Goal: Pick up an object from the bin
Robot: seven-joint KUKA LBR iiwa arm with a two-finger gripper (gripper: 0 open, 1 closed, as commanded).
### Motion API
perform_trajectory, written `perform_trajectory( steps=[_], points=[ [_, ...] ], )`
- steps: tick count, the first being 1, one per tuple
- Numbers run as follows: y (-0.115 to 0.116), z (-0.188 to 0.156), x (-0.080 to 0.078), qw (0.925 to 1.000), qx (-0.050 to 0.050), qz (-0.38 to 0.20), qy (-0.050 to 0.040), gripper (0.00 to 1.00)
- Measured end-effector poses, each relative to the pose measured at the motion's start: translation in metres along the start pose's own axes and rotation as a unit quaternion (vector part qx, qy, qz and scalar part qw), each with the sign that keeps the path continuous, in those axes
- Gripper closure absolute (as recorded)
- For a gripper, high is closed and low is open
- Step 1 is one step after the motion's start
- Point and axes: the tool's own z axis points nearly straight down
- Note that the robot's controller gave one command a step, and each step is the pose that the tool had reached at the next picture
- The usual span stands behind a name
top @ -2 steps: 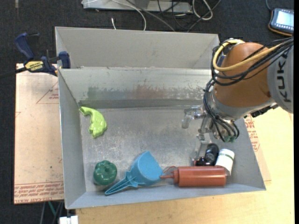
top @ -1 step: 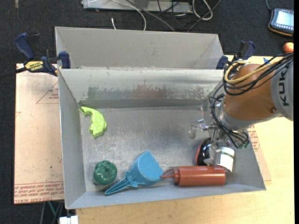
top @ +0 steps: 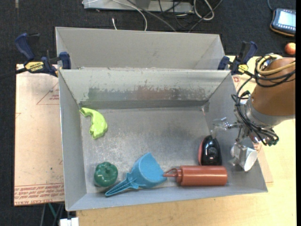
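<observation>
Down at the right wall of the grey metal bin (top: pixel 146 86), near its front corner, hangs the gripper (top: pixel 243 157); whether it is open or closed I cannot tell. Just left of it lies a black oval plastic thing with a red edge (top: pixel 209 150). A reddish-brown plastic bottle (top: pixel 202 176) lies on its side below. Further left lie a blue plastic funnel (top: pixel 141 173), a dark green round lump (top: pixel 105 173) and a yellow-green curved piece (top: pixel 95 122).

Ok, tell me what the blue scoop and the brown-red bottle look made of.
Blue scoop: likely moulded plastic, smooth, with an even colour and a soft sheen. Brown-red bottle: probably plastic too, fairly matte, with its nozzle in the same colour; rubber can't be ruled out.
</observation>
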Motion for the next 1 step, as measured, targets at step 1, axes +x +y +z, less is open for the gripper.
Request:
perform_trajectory(
  steps=[1],
  points=[
    [-0.0053,0.031,-0.0469,0.9943,-0.003,-0.106,-0.0027,0.0]
  ],
)
